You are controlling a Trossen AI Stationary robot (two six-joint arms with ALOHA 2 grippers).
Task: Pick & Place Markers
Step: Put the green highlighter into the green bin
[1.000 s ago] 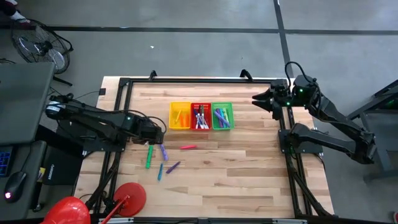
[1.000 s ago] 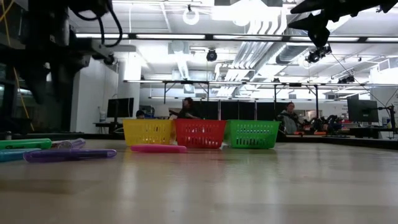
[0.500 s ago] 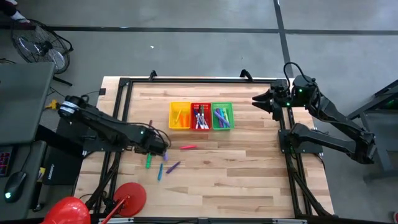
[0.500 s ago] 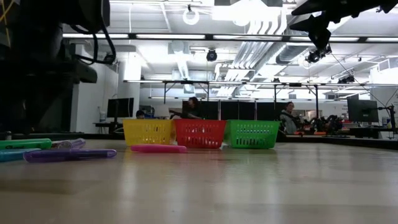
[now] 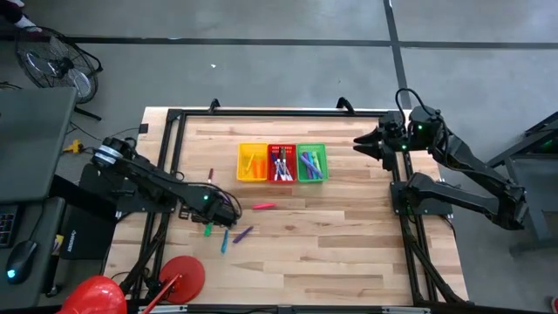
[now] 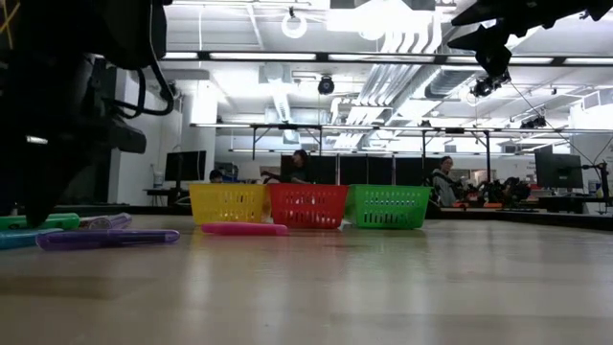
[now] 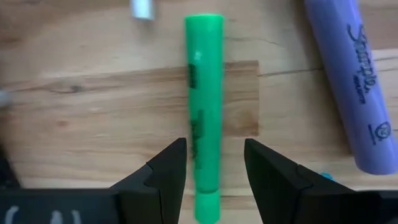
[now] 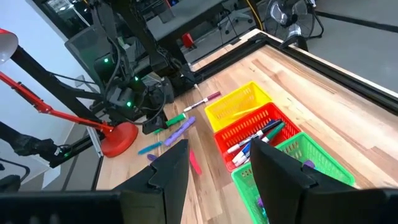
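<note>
Loose markers lie flat on the wooden table left of centre: a green one, a purple one, a pink one, a teal one and another purple one. My left gripper points down just above the green marker. It is open, with one finger on each side of the marker's near half and a gap at both sides. My right gripper waits open, high over the table's far right corner.
Yellow, red and green baskets stand in a row at the far middle with markers inside. A small marker lies left of them. A red lamp base sits at the near left. A black rail frames the table.
My left gripper has moved toward the table's near edge and a little to the right, and has sunk toward the green marker, staying open. It now covers the purple marker in the high view. The markers have not moved.
</note>
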